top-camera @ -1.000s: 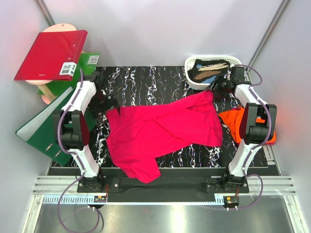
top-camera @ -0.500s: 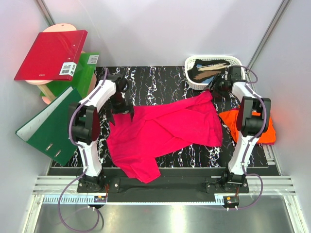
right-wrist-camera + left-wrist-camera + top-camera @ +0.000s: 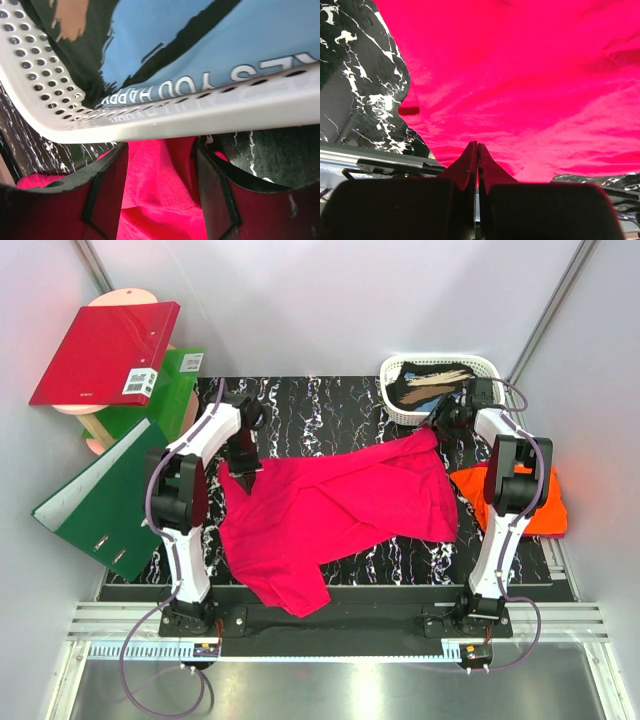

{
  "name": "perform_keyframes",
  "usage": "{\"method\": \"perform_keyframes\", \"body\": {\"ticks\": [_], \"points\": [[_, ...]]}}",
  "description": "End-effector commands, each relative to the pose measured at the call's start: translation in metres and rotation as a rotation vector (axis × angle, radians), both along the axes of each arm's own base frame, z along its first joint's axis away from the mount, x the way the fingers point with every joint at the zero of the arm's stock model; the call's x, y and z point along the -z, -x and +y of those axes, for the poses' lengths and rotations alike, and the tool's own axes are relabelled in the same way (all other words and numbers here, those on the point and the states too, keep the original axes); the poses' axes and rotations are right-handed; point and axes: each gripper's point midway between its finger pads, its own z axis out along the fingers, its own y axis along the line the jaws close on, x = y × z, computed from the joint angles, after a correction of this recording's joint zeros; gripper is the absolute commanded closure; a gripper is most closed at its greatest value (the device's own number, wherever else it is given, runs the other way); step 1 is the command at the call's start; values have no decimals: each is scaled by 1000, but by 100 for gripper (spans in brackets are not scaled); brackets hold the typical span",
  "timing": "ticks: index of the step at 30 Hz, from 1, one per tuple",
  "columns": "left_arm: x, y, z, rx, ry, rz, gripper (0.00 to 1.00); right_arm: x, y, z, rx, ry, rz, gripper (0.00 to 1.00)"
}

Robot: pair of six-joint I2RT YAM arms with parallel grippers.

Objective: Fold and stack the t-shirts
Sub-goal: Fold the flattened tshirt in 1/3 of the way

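Note:
The magenta-pink t-shirt (image 3: 340,505) lies spread and rumpled across the black marbled table (image 3: 320,405). My left gripper (image 3: 247,468) sits at its far-left corner, fingers pressed together at the cloth's edge (image 3: 477,145), with pink fabric (image 3: 520,75) stretching away from the tips. My right gripper (image 3: 447,423) is at the shirt's far-right corner, beside the basket. A bunch of pink cloth (image 3: 160,200) fills the gap between its fingers (image 3: 161,147). The bright orange t-shirt (image 3: 550,510) lies crumpled at the table's right edge, partly behind the right arm.
A white perforated basket (image 3: 440,360) holding a dark printed garment stands at the back right, its rim (image 3: 175,115) just above my right fingers. A red ring binder (image 3: 105,352) and green binders (image 3: 95,500) lean off the table's left side.
My left arm has moved slightly right over the pink shirt's far-left corner, and its fingers have closed there. The right gripper stays at the far-right corner.

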Motion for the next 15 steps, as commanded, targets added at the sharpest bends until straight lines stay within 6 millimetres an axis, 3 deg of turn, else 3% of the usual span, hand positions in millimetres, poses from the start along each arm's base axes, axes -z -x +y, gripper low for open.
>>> {"method": "perform_keyframes", "body": {"ticks": [1, 7, 11, 12, 13, 14, 15], "points": [[6, 19, 8, 41, -61, 110, 100, 0, -2, -7, 40, 50, -5, 37], [0, 19, 4, 79, -66, 111, 100, 13, -13, -10, 44, 82, -4, 37], [-2, 24, 5, 93, -77, 112, 100, 2, -30, 4, -4, 34, -77, 43], [-3, 27, 6, 92, -80, 115, 100, -9, -34, 7, -13, 26, -111, 49], [-3, 28, 7, 92, -82, 115, 100, -18, -36, 14, -37, 4, -140, 80], [-3, 28, 7, 92, -81, 114, 100, -28, -42, 19, -45, 2, -181, 94], [-3, 30, 7, 93, -82, 115, 100, -38, -44, 22, -42, -4, -202, 100]]}}
